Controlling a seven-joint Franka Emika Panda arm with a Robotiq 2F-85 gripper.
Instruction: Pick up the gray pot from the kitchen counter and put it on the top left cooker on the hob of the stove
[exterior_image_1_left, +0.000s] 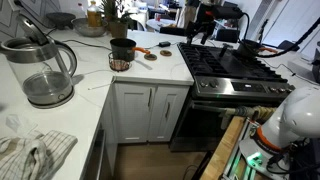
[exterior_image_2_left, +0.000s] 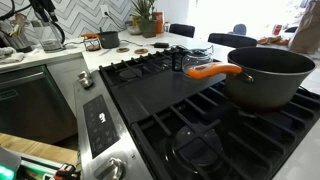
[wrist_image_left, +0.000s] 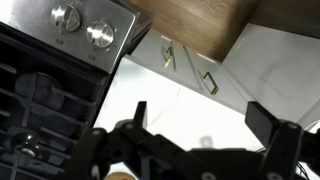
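Wrist view: the gripper (wrist_image_left: 200, 116) is shown spread wide and empty over the white table (wrist_image_left: 270, 70). The gray pot (exterior_image_1_left: 122, 48) is spotted on the table, near the hob (exterior_image_1_left: 215, 58). Jaws should be centred across its rim, lowered squarely, then closed.

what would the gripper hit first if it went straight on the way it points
Probably the kitchen counter: in the wrist view the open gripper frames white worktop beside the hob; depth is unclear.
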